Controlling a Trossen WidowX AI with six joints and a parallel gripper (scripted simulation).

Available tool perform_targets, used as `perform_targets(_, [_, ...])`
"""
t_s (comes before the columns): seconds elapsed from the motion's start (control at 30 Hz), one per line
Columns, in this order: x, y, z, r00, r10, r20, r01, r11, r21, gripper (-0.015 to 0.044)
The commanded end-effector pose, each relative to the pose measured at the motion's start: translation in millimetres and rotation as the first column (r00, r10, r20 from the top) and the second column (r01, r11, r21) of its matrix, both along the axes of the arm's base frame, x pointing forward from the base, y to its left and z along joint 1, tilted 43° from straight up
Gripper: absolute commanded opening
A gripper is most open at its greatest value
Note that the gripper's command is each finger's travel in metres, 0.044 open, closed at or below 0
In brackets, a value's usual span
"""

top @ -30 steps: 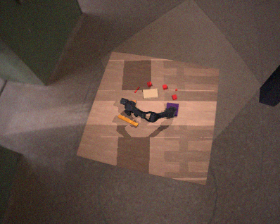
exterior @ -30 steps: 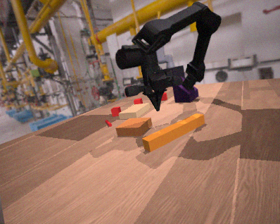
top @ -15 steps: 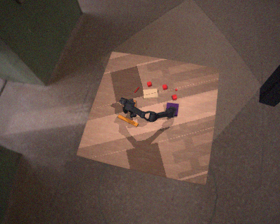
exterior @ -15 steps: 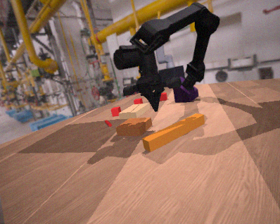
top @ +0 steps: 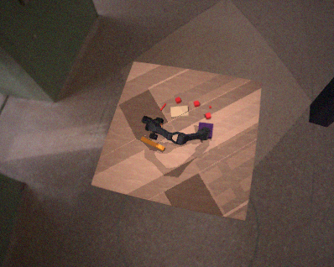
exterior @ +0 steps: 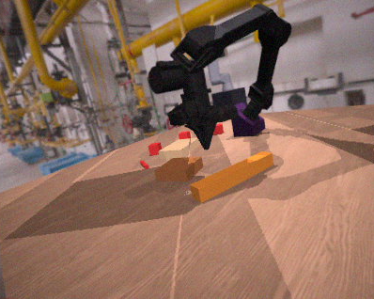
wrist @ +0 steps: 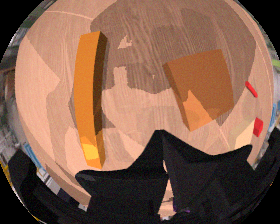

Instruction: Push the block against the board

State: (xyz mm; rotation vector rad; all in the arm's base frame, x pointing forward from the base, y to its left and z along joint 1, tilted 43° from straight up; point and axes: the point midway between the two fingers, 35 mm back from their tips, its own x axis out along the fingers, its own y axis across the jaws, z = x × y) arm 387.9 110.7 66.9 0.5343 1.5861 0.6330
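The square block [exterior: 176,171] [wrist: 206,87] is brown-orange and lies flat; the arm hides most of it in the top view. The board [top: 150,143] [exterior: 229,179] [wrist: 86,95] is a long orange bar lying flat on the table. A clear gap of table shows between block and board, and they do not touch. The block's near side is turned at an angle to the board's long side. My gripper [exterior: 207,148] [wrist: 159,133] is shut and empty. Its tips point down above the table, beyond the gap between the two parts in the exterior view, and touch neither part.
A cream block [top: 179,111] [exterior: 175,149] lies beyond the square block, with red cubes [top: 178,100] [exterior: 154,149] around it. A thin red stick [top: 163,107] [exterior: 144,165] [wrist: 251,89] lies nearby. A purple box [top: 207,125] [exterior: 245,128] stands by the arm's base.
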Motion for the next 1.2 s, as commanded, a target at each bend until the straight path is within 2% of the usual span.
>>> perform_targets(0.0, [1.6, -0.7, -3.1, 0.989, -0.106, -0.102, 0.104, 0.994, -0.025, 0.0])
perform_targets(0.3, [2.0, -0.6, -3.5, 0.982, -0.136, -0.128, 0.133, 0.991, -0.033, 0.0])
perform_targets(0.57, [4.0, 7.9, -14.2, 0.906, -0.318, -0.28, 0.302, 0.948, -0.098, 0.0])
perform_targets(0.87, [5.7, 18.4, -27.3, 0.735, -0.519, -0.436, 0.477, 0.853, -0.211, 0.0])
perform_targets(1.17, [6.7, 29.0, -40.3, 0.496, -0.678, -0.543, 0.599, 0.72, -0.351, 0.0])
